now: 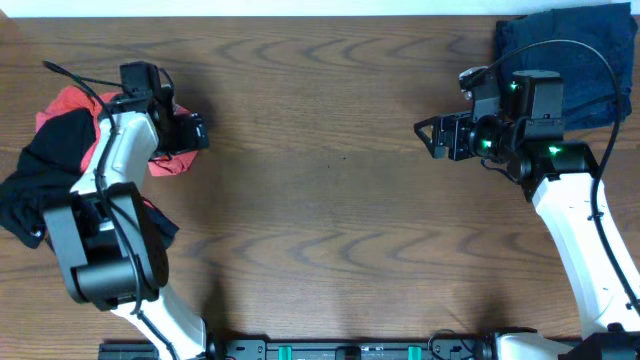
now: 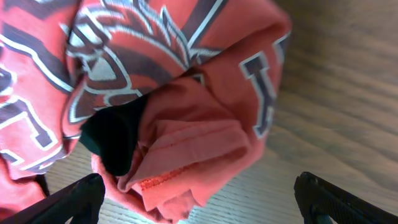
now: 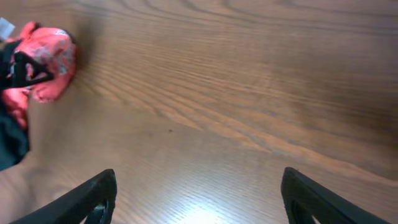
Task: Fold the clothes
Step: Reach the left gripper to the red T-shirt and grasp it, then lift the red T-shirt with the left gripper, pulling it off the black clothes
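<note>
**Clothes heaped at the table's left edge, both grippers spread wide**

A wooden table point(image 1: 320, 200) with a dark brown grain fills the overhead view. The left arm point(image 1: 120, 160), white with black joints, reaches up along the table's left side. The right arm point(image 1: 570, 215) comes in from the lower right and points toward the middle.

The clothes lie in a crumpled heap at the far left, partly under the left arm. A black garment point(image 1: 45, 165) sprawls toward the table edge. A coral-red T-shirt point(image 1: 68, 100) is bunched against it, and one red fold pokes out on the arm's other side. A dark blue cloth point(image 1: 590, 55) lies in the far right corner, well apart from the heap.

The left gripper point(image 1: 190, 135) hangs over the red fold. Its wrist camera shows the T-shirt point(image 2: 186, 93) rumpled, navy-and-white lettering uppermost, with a dark scrap tucked in a crease. Its fingers point(image 2: 78, 199) stand far apart at either side of the bundle and clamp nothing.

The right gripper point(image 1: 428, 138) hovers over bare wood. Its fingers point(image 3: 311, 199) are spread wide with only the tabletop between them.
</note>
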`<state>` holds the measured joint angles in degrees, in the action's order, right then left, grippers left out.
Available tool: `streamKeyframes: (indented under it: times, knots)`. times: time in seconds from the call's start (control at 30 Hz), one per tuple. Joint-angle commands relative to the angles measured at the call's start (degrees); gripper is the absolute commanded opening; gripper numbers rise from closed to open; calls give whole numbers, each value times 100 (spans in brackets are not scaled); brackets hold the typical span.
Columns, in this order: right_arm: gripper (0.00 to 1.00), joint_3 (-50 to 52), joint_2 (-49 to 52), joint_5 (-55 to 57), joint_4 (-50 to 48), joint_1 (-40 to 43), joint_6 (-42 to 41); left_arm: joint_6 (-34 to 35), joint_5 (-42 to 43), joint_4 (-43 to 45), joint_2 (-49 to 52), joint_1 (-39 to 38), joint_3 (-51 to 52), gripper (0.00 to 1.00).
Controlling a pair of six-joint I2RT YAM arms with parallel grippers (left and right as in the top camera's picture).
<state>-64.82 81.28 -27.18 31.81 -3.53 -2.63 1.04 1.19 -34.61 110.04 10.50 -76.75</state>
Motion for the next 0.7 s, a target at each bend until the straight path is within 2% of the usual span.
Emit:
streamKeyframes:
  times: [0.0,0.13,0.2,0.43,0.67]
  knots:
    - [80,-140,28,417,-11,-55,59,-96,-258,-44,120,20,-83,99]
    - [79,-140,28,496,-11,-50,59,-96,-258,-13,120,20,-83,93]
    - [78,-140,28,494,-11,-52,59,-98,-258,7,120,20,-70,86]
    - [76,-140,28,492,-11,-52,59,-98,-258,66,120,20,-61,71]
    - [75,-140,28,492,-11,-52,59,-94,-256,118,153,20,15,66]
